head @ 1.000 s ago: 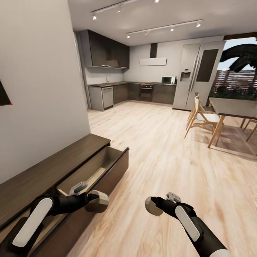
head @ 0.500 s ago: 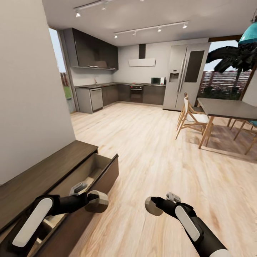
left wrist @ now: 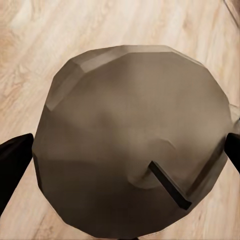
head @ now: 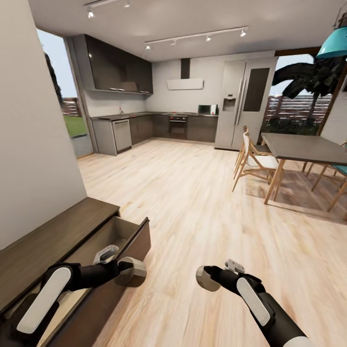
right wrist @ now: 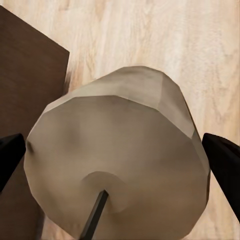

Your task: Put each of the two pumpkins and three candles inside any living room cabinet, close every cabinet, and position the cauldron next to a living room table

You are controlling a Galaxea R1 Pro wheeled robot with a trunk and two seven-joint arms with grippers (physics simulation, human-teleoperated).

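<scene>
Kitchen ahead, open cabinet (head: 72, 241) drawer by my left arm.
Both jaws clamp candles: left (head: 131, 272), right (head: 206, 278).

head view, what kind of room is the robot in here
Most likely an open-plan home: a kitchen with a tall fridge and built-in oven at the back, a dining table with wooden chairs on the right, pale wood floor throughout.

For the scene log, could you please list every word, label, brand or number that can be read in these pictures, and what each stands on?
No readable text anywhere.
Fridge: no legible brand or label.
Microwave: too small and blurred to read.
Candle in the left gripper and candle in the right gripper: plain, unmarked.
</scene>
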